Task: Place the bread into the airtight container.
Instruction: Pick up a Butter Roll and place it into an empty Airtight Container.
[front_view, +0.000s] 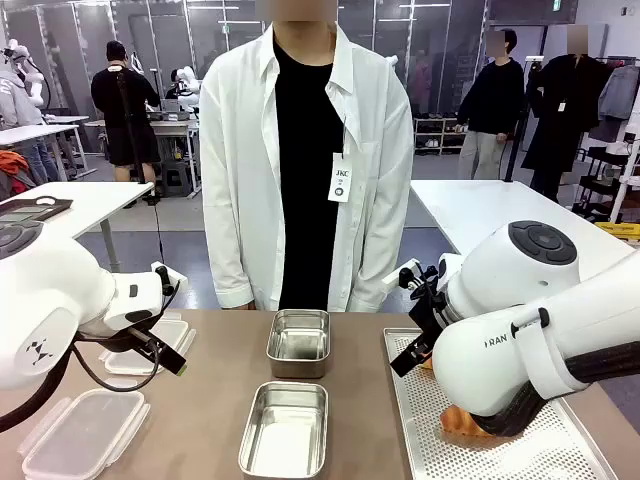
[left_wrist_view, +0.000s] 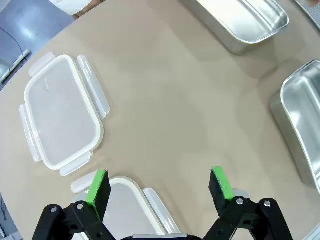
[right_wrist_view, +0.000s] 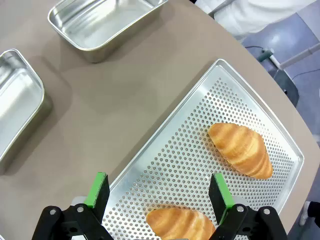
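L arm sits at near left, wrist bent in twd centre, L hand pointing down. Its jaws stand wide apart, green pads facing each other w/ nothing btwn. R arm at near right, folded low, wrist angled twd centre. R hand also points down, jaws spread wide, nothing gripped.

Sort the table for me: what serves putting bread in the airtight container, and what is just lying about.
For the job: croissants, the perforated tray holding them, two steel containers.
Lying about for now: two clear clip lids, off the containers.
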